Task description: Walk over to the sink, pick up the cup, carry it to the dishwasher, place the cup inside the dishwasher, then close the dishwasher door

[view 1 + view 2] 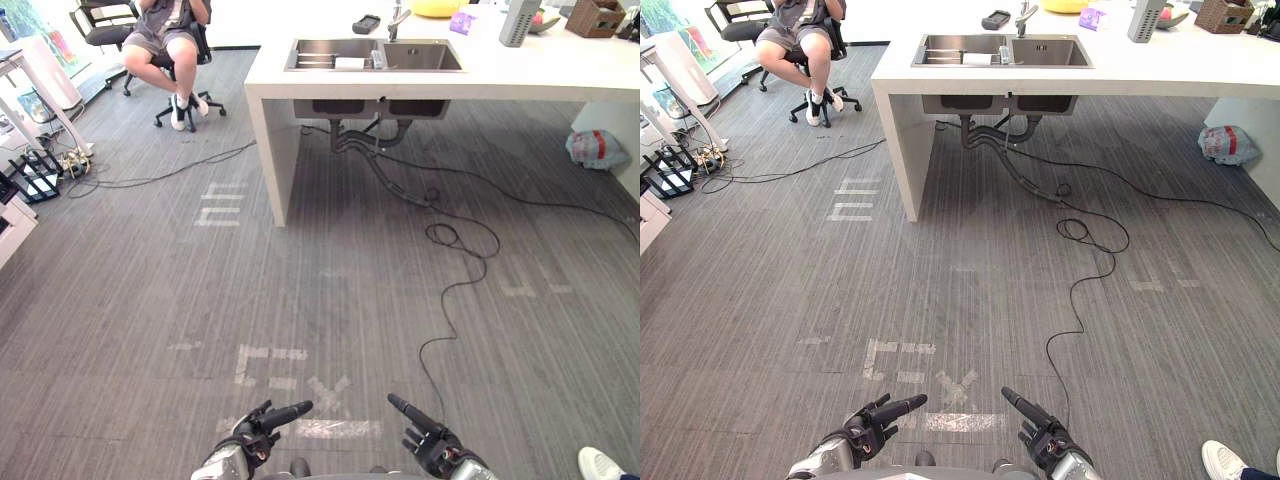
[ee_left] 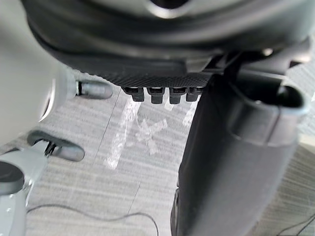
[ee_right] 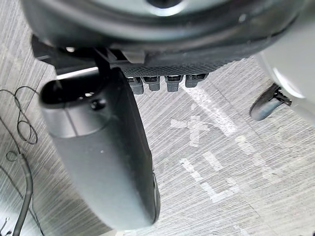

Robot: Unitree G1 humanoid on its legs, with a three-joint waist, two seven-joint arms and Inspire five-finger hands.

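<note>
A steel double sink (image 1: 373, 54) is set in a white counter (image 1: 520, 75) far ahead, across the grey floor. A small clear cup (image 1: 377, 58) seems to stand at the divider between the two basins, below the tap (image 1: 397, 18). My left hand (image 1: 262, 425) and right hand (image 1: 430, 442) hang low at the near edge, far from the counter. In the left wrist view the left hand (image 2: 231, 147) has its fingers spread open and its thumb straight, holding nothing. The right hand (image 3: 103, 147) looks the same in the right wrist view.
Black cables (image 1: 455, 270) run from under the sink across the floor toward me. A person sits on an office chair (image 1: 170, 50) at the far left. A plastic bag (image 1: 597, 148) lies at the right, and a person's white shoe (image 1: 600, 463) at the near right. Tape marks (image 1: 270, 365) lie ahead.
</note>
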